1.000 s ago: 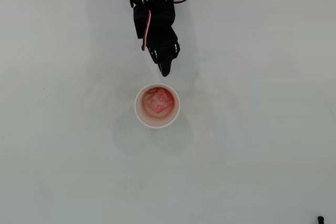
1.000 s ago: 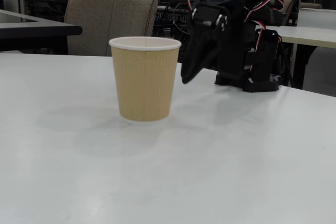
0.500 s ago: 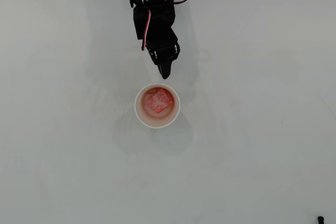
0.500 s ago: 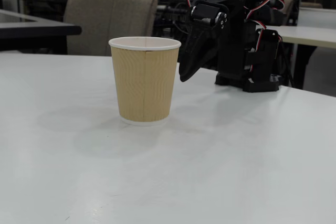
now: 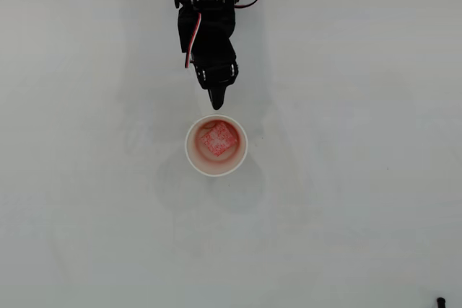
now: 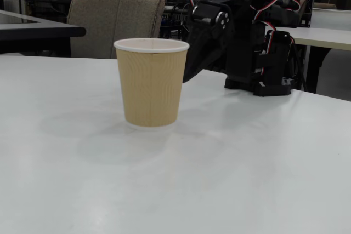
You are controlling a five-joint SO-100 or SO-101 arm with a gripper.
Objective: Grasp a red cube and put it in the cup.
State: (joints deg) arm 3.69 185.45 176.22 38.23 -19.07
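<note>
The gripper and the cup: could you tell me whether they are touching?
Apart: the overhead view shows bare table between the gripper tip and the cup rim.

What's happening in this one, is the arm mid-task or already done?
It looks done. The red cube lies inside the cup, which stands upright on the white table. In the overhead view the black gripper hangs just behind the cup's rim, shut and holding nothing. In the fixed view it sits behind the cup, partly hidden by it, and the cube cannot be seen from there.
</note>
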